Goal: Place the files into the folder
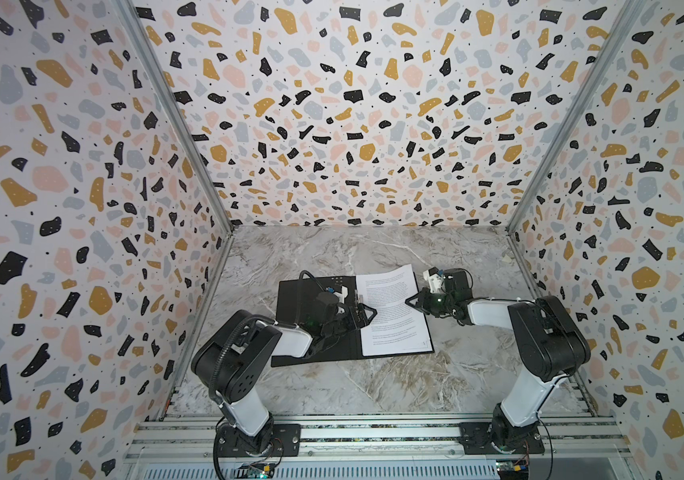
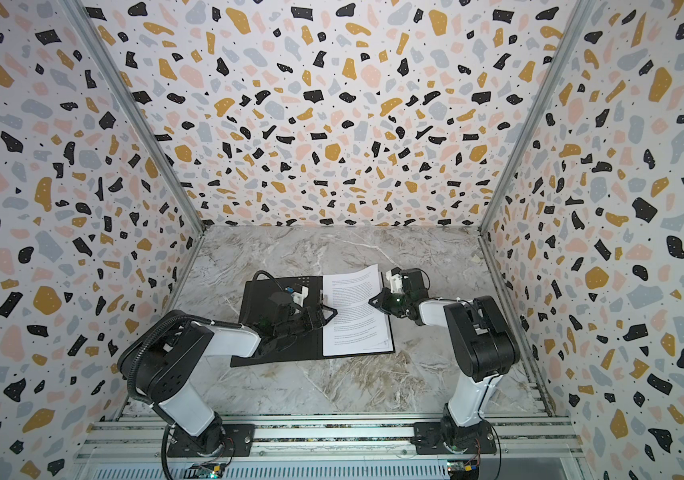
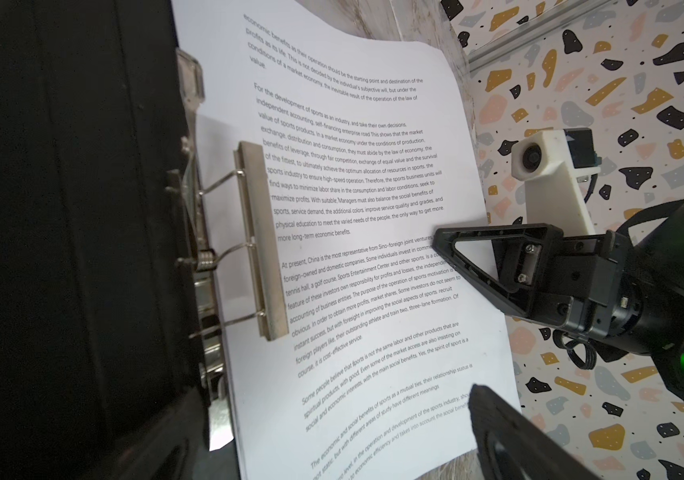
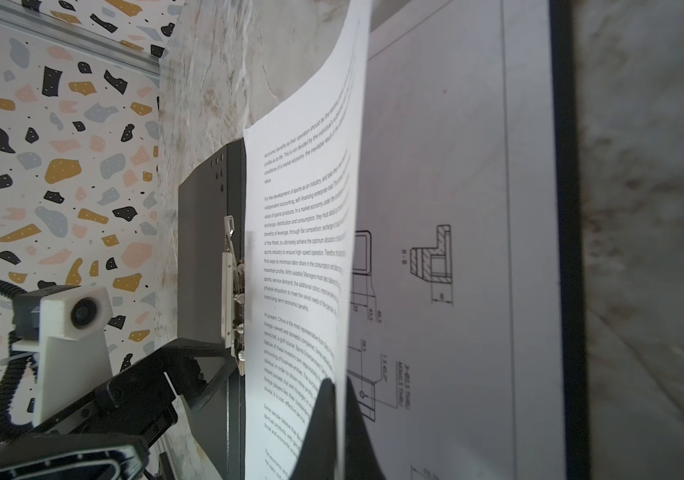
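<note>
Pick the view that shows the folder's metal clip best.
Left wrist: the clip is close and sharp, with its bar and wire loops plain. Right wrist shows it edge-on and smaller. In both top views it is tiny, barely visible.

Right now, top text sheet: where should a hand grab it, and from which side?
Probably best: pinch its free long edge, opposite the spine, coming from the right. That edge of the top text sheet curls up off the drawing sheet, leaving finger room underneath; the spine edge lies under the clip bar. The right hand is shut there.
</note>
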{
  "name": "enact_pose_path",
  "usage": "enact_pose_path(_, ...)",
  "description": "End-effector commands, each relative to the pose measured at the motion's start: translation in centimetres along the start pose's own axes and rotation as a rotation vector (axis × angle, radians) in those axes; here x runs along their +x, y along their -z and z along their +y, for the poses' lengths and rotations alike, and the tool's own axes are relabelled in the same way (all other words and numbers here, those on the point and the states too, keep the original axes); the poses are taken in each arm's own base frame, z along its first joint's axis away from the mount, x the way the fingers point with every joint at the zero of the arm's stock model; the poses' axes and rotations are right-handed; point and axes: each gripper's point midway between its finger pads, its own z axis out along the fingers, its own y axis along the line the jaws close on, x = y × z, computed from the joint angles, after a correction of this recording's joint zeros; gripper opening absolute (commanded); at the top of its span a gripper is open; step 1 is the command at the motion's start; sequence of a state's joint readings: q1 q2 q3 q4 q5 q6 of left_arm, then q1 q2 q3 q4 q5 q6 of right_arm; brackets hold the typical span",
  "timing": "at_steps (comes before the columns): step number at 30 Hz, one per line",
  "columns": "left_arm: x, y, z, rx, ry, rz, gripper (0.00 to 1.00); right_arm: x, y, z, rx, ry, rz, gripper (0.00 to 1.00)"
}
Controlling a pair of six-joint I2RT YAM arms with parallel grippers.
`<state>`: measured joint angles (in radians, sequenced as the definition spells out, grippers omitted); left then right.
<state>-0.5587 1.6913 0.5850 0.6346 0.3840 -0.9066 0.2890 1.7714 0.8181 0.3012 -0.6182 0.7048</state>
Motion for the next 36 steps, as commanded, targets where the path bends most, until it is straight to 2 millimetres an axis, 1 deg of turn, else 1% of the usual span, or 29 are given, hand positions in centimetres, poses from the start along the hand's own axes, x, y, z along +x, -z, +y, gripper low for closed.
enact_pose_path(1, -0.6, -0.4, -1.3, 0.046, -0.019, -0.019, 1.00, -0.4, 1.0, 0.8, -0.005, 0.022, -0.015, 0.07)
enact_pose_path(2, -0.5, -0.4, -1.2, 0.044, -0.017, -0.017, 1.00, -0.4, 1.0, 0.7, 0.001, 0.019, -0.015, 0.11)
enact_pose_path(4, -0.6, -0.4, -1.3, 0.045, -0.018, -0.018, 1.00, -0.4, 1.0, 0.5, 0.011, 0.018, -0.016, 0.22)
enact_pose_path(7, -0.5, -0.4, -1.1, 0.043, -0.017, -0.016, 1.00, -0.4, 1.1, 0.3, 0.022, 0.016, -0.014, 0.34)
enact_pose_path(9, -0.5, -0.4, -1.1, 0.044, -0.015, -0.017, 1.00, -0.6, 1.2, 0.3, 0.028, 0.016, -0.014, 0.48)
enact_pose_path(11, -0.4, -0.5, -1.1, 0.042, -0.014, -0.015, 1.00, -0.7, 1.3, 0.3, 0.034, 0.017, -0.012, 0.54)
enact_pose_path(15, -0.4, -0.5, -1.0, 0.041, -0.011, -0.016, 1.00, -1.2, 1.6, 0.0, 0.078, 0.027, -0.016, 0.63)
enact_pose_path(18, -0.5, -0.5, -1.0, 0.043, -0.011, -0.018, 1.00, -1.4, 2.0, -0.7, 0.125, 0.029, -0.017, 0.68)
enact_pose_path(24, -0.8, -0.8, -1.3, 0.044, -0.020, -0.017, 1.00, -1.9, 3.3, -1.8, 0.175, 0.022, -0.039, 0.73)
enact_pose_path(29, -0.9, -1.2, -1.3, 0.033, -0.034, -0.006, 1.00, -2.4, 4.5, -2.2, 0.190, 0.024, -0.069, 0.75)
enact_pose_path(36, -0.6, -2.0, -1.8, 0.025, -0.080, 0.013, 1.00, -2.2, 5.8, -3.4, 0.207, 0.017, -0.085, 0.75)
